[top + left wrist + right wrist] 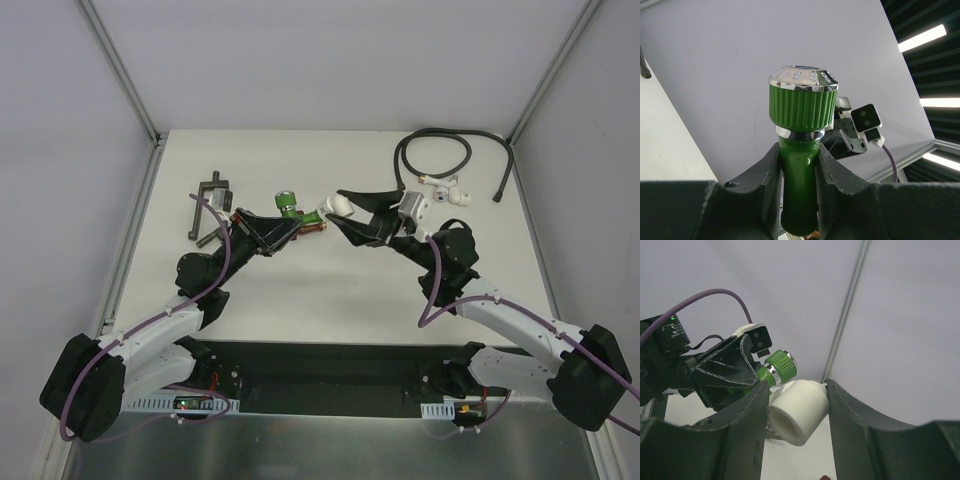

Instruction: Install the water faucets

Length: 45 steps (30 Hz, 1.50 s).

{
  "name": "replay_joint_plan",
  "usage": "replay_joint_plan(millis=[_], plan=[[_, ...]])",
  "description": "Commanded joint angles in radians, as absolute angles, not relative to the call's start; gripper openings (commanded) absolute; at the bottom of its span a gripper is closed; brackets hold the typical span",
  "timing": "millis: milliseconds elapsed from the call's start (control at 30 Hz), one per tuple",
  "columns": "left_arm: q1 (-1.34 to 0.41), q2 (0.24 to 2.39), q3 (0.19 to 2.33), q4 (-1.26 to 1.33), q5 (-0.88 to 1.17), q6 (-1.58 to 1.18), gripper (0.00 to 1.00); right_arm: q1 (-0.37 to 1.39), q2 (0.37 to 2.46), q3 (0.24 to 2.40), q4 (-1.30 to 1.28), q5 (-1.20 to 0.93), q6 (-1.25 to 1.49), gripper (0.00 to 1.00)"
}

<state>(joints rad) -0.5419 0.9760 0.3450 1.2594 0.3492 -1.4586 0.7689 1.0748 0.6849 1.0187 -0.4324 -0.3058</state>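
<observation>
My left gripper is shut on the body of the bright green water faucet, whose ribbed green knob and silver cap point up. From above, that faucet sits at the tip of the left gripper at table centre. My right gripper is shut on a white elbow pipe fitting, its open end facing the camera. The green faucet stands just behind the elbow; whether they touch is hidden. In the top view the elbow is lifted beside the faucet. A dark red, brass-ended faucet lies on the table below them.
A black hose with dark ends curls at the back right, with small white parts near it. A dark metal bracket lies at the back left. Enclosure walls and frame posts ring the table.
</observation>
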Motion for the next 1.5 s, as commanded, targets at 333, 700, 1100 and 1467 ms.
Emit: replay_joint_plan(millis=[333,700,1100,1467], plan=[[-0.538,0.643,0.304,0.828,0.212,-1.055,0.00,0.746,1.035,0.747,0.424,-0.083,-0.172,0.01],[-0.537,0.515,0.336,0.465,0.136,-0.842,0.00,0.672,1.282,0.675,0.201,0.022,0.227,0.01],[-0.537,0.503,0.354,0.379,0.152,-0.785,0.00,0.650,1.558,0.615,0.249,-0.139,0.459,0.12],[-0.537,0.511,0.368,0.356,0.147,-0.755,0.00,0.638,1.491,0.610,0.016,-0.195,0.347,0.68]])
